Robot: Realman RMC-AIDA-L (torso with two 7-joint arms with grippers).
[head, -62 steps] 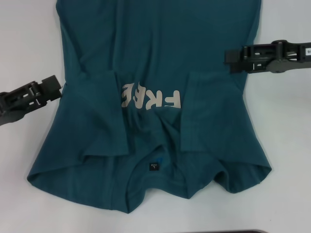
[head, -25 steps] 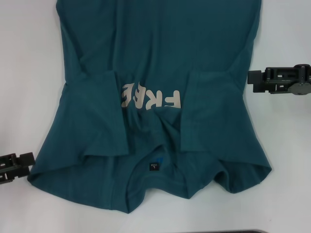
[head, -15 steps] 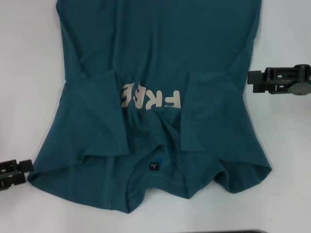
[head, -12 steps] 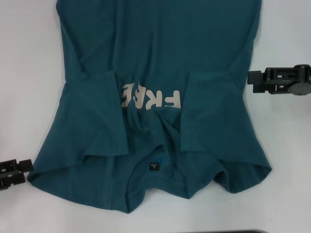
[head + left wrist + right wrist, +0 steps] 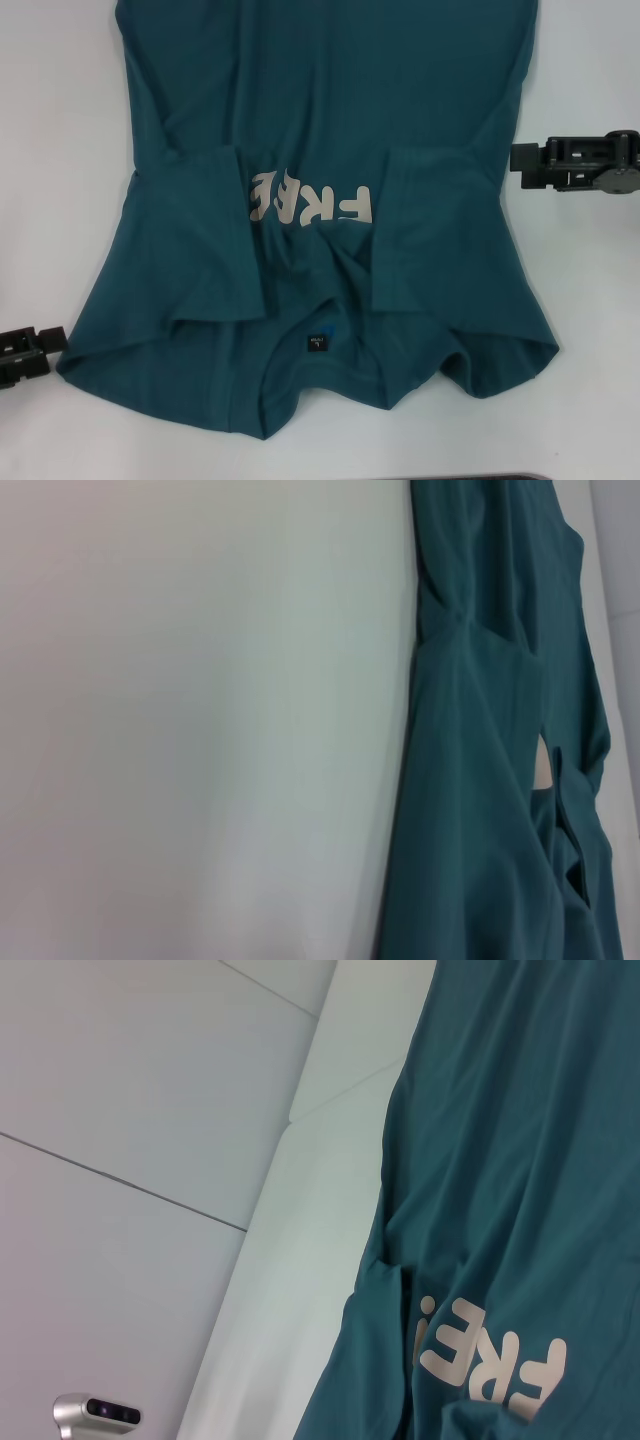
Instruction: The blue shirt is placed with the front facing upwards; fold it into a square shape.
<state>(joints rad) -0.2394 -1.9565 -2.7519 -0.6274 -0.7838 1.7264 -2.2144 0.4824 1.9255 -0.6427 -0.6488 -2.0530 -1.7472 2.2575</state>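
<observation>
Since 2.5 s ago, both tools moved away: left tool [image 5: 40, 345] near the blue shirt [image 5: 320, 120] corner, right tool [image 5: 535, 160] beside it; finger state unclear.

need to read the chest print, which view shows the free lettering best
The head view: all four letters of the FREE lettering show on the blue shirt, between the folded-in sleeves. The right wrist view crops the print at its edge; the left wrist view shows only a pale sliver.

Blue shirt [image 5: 330, 130] on table [image 5: 60, 150], between both grippers.
</observation>
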